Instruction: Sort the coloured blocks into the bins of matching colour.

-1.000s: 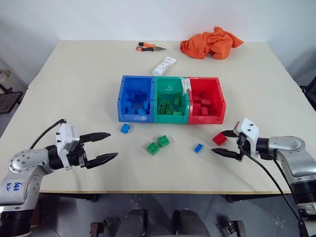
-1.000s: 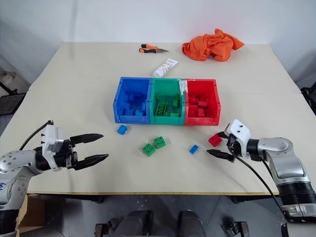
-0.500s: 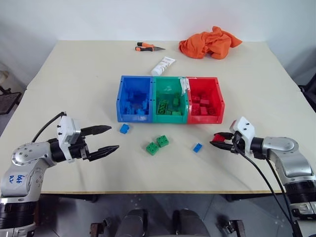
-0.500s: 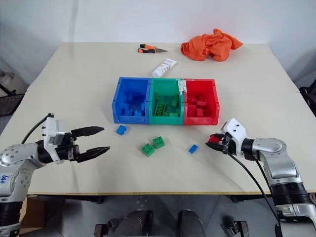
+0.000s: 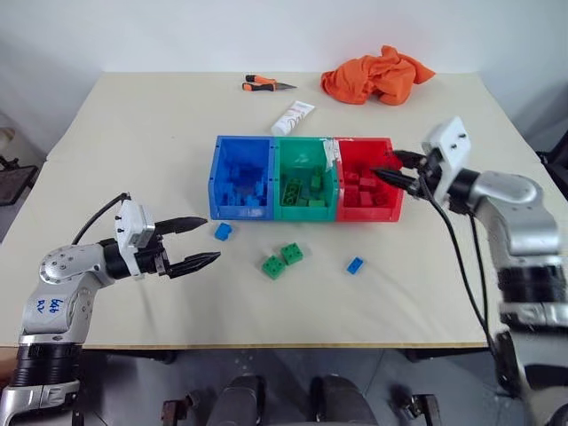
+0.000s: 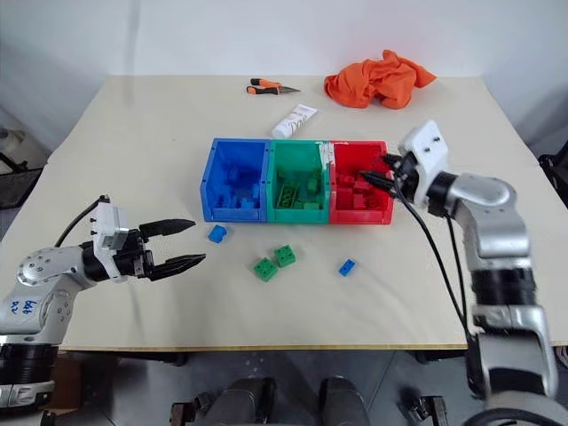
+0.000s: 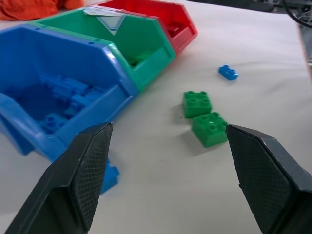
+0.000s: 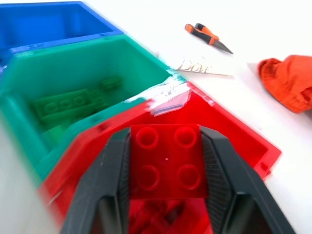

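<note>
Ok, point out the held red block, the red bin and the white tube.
red block point(image 8: 166, 161): right wrist view, studded top face.
red bin point(image 5: 366, 143): left eye view, back rim.
white tube point(image 5: 295, 116): left eye view, mid-body.

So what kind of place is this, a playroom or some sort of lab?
Probably a robot test bench rather than a playroom: a plain table against a bare white wall, three joined sorting bins, and stray items like pliers and an orange cloth.
</note>
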Controlling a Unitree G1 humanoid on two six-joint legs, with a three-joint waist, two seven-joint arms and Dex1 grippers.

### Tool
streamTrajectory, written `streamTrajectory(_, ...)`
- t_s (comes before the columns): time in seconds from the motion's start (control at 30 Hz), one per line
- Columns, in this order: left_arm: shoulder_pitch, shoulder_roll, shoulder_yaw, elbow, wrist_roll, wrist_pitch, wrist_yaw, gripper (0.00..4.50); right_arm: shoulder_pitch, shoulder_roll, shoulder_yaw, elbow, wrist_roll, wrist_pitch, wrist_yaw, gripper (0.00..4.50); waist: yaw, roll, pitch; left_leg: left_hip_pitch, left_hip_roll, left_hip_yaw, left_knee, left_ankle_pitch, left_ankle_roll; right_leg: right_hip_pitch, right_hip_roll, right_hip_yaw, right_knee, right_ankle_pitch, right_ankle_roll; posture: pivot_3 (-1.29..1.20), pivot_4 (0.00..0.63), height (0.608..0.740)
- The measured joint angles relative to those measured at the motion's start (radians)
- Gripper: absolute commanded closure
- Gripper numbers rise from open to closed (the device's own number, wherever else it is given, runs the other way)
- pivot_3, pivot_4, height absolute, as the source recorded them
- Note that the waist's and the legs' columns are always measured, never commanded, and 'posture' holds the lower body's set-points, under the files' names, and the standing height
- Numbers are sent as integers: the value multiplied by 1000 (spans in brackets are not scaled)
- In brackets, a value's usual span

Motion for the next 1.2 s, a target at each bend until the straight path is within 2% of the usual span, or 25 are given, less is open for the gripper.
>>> streamTrajectory(0.13, -25, -8, -9, 5, 5, -16, 0, 546, -65, 36, 26, 170, -32, -85, 10, 674, 1, 0, 0, -2, 0, 0, 0, 0, 0, -1, 0, -1, 0, 0, 0, 0, 150, 740)
streamTrajectory(0.2, -27, -8, -9, 9, 7, -20, -1, 546, -76, 36, 26, 209, -42, -113, 14, 159, -1, 0, 0, -2, 0, 0, -1, 0, 0, -1, 0, -1, 0, 0, 0, 0, 150, 740)
streamTrajectory(0.23, -28, -9, -10, 14, 8, -21, -1, 546, -84, 36, 26, 231, -49, -129, 15, 74, -3, 0, 0, -2, 0, 0, -1, 0, 0, -2, 0, -1, 0, 0, 0, 0, 150, 740)
streamTrajectory(0.37, -26, -14, -11, 0, 6, -17, 0, 546, -80, 25, 26, 223, -51, -168, 42, 74, -10, 0, 0, -2, 0, 0, -1, 0, 0, -2, 0, -1, 0, 0, 0, 0, 150, 740)
streamTrajectory(0.5, -24, -14, -17, 2, 5, -15, -14, 546, 0, -26, 19, 58, -35, -165, 83, 74, -9, 0, 0, -2, 1, -1, 0, -1, 0, -1, 1, -1, 1, 0, 0, 0, 150, 740)
streamTrajectory(0.73, -73, -22, -43, 69, 12, -26, -49, 546, 327, -163, -37, -326, 89, -85, 214, 74, 7, 0, 0, -2, 0, -1, 1, -1, 0, 0, 1, -1, 0, 0, 0, 0, 150, 740)
streamTrajectory(0.83, -110, -26, -56, 117, 22, -45, -67, 546, 574, -282, -155, -486, 159, -30, 285, 74, 24, 1, 0, -2, 1, -1, 1, -1, 0, 2, 1, -2, -2, 0, 0, 0, 150, 740)
streamTrajectory(0.93, -116, -25, -54, 173, 37, -65, -80, 546, 801, -363, -272, -531, 166, -24, 336, 74, 29, 1, 0, -1, 1, 1, 2, -2, 1, 3, 1, -1, -3, 0, 0, 0, 150, 740)
streamTrajectory(1.03, -118, -28, -57, 184, 38, -75, -92, 546, 905, -394, -351, -538, 168, -30, 352, 74, 13, 0, 0, 1, 2, 4, 3, -2, 1, 4, 2, 1, -3, 0, 0, 0, 150, 740)
streamTrajectory(1.2, -107, -28, -56, 185, 38, -79, -103, 546, 957, -417, -411, -539, 168, -30, 355, 74, 3, 0, 0, 2, 2, 4, 2, -2, 1, 4, 2, 2, -3, 0, 0, 0, 150, 740)
